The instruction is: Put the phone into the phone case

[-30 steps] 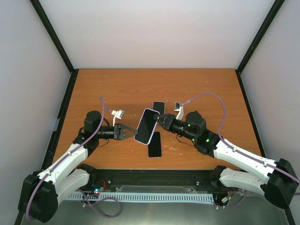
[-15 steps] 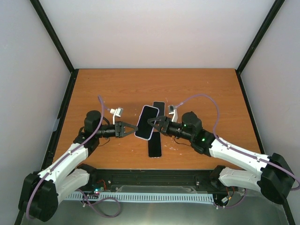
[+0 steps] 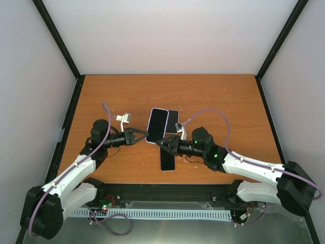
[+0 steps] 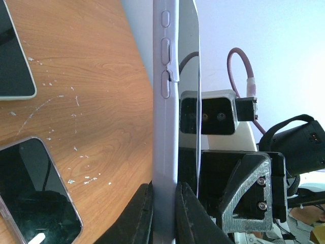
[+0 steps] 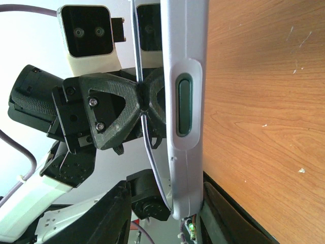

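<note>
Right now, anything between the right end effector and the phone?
Nothing visible. The right end effector is open, its jaws straddling the near edge of the phone and case, which the left end effector pinches from the other side. Two other phones lie flat on the table below.

1. Table (image 3: 218,96): orange-brown wood grain, smooth with a low sheen, marked with white flecks and fine scratches.
2. Phone case (image 4: 165,127): lilac plastic, matt and smooth.
3. Phone (image 3: 158,124) in that case: glossy black glass front.
4. Loose phone (image 3: 168,158), at 6 o'clock from the held one: also glossy black glass.
5. Left gripper (image 3: 144,134): matt black plastic, faintly ridged.
6. Right arm shell (image 3: 254,166): smooth white plastic.
</note>
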Robot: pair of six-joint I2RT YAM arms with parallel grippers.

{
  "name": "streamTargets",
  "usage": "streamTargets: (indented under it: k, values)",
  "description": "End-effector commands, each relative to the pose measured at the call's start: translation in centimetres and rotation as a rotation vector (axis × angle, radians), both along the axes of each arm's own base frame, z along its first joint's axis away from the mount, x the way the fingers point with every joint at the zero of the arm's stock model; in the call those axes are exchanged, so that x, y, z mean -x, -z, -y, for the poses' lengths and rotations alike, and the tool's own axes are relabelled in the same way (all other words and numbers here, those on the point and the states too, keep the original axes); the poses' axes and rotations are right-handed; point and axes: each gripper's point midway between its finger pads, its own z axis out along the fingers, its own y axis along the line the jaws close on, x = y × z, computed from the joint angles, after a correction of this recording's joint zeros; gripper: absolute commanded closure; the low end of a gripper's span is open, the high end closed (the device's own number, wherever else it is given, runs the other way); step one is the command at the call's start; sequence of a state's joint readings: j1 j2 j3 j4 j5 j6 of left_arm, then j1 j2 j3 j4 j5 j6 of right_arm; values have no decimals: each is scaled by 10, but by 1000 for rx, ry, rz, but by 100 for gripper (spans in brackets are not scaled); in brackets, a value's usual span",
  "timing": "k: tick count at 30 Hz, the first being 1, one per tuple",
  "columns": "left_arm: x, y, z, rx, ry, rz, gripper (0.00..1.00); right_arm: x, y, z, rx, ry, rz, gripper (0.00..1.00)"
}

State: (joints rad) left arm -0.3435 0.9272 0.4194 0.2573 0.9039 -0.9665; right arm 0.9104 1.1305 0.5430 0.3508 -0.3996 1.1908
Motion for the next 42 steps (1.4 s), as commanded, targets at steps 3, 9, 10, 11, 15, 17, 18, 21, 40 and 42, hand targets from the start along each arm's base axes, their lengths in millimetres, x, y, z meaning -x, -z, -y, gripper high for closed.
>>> streamTargets:
  k: [3, 9, 10, 11, 15, 17, 18, 21, 40, 42]
  values:
    - [2, -26, 1, 50, 11, 108, 100, -5, -12, -3, -34, 21, 38, 65]
    - [5, -28, 1, 59, 24, 106, 100, -9, -11, -3, -33, 34, 39, 69]
    - [6, -27, 1, 58, 24, 106, 100, -9, -12, -4, -35, 36, 41, 73]
    - [6, -27, 1, 57, 22, 107, 100, -10, -12, -3, -35, 39, 44, 78]
    - [3, -22, -1, 29, 4, 102, 100, -10, -11, -2, -39, 46, 46, 97]
    - [2, -19, -1, 14, -2, 102, 100, -10, -9, -2, -37, 48, 41, 97]
    - [2, -18, -1, 9, -4, 101, 100, -10, -7, -1, -33, 49, 38, 97]
    - [0, -15, -3, -5, -17, 101, 100, -11, -2, -1, -19, 54, 28, 97]
    - [-19, 21, -11, -111, -109, 0, 100, -11, 23, 39, 142, 177, 27, 13]
    - [-26, 34, -15, -155, -143, -36, 100, -11, 24, 45, 161, 193, 31, 2]
